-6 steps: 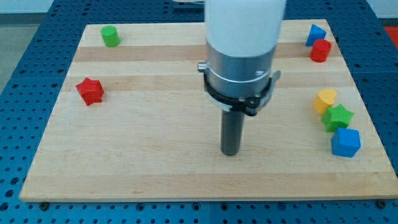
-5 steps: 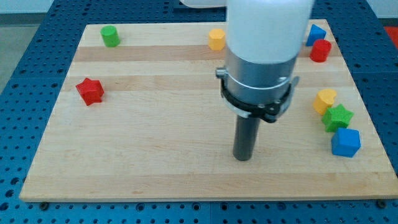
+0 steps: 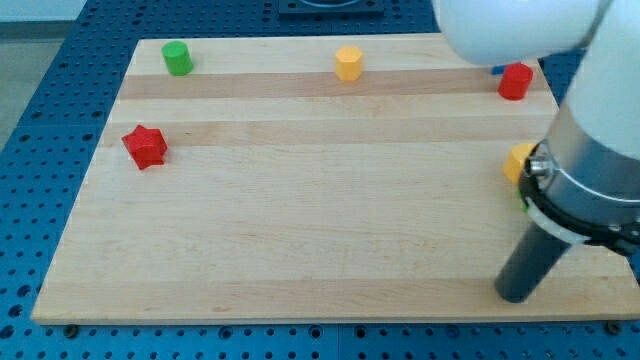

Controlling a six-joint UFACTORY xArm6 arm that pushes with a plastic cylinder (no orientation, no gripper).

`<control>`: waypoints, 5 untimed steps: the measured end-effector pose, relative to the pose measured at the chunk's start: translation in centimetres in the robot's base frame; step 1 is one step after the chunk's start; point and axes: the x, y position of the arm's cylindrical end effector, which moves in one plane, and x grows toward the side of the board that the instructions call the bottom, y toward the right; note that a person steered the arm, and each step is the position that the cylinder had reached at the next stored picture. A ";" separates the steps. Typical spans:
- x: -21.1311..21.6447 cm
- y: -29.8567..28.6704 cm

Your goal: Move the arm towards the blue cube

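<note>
My tip (image 3: 516,296) rests on the wooden board (image 3: 300,200) near the view's bottom right corner. The arm's body covers the spot at the right edge where the blue cube and the green star stood, so neither shows now. Only a sliver of green (image 3: 522,203) peeks out beside the arm. A yellow block (image 3: 517,161) is partly hidden well above my tip in the view, by the arm's left edge. A second blue block (image 3: 497,69) shows only as a sliver at the top right, next to a red cylinder (image 3: 515,81).
A green cylinder (image 3: 178,58) stands at the top left. A yellow hexagonal block (image 3: 348,62) stands at the top middle. A red star (image 3: 145,146) lies at the left. The board's bottom edge is just below my tip.
My tip has moved to the view's right and slightly down, from the board's middle to the bottom right. The arm now hides the blue cube and green star, and uncovers the yellow hexagonal block.
</note>
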 end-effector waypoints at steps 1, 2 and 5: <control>0.0 2.6; 0.0 5.4; -1.7 7.5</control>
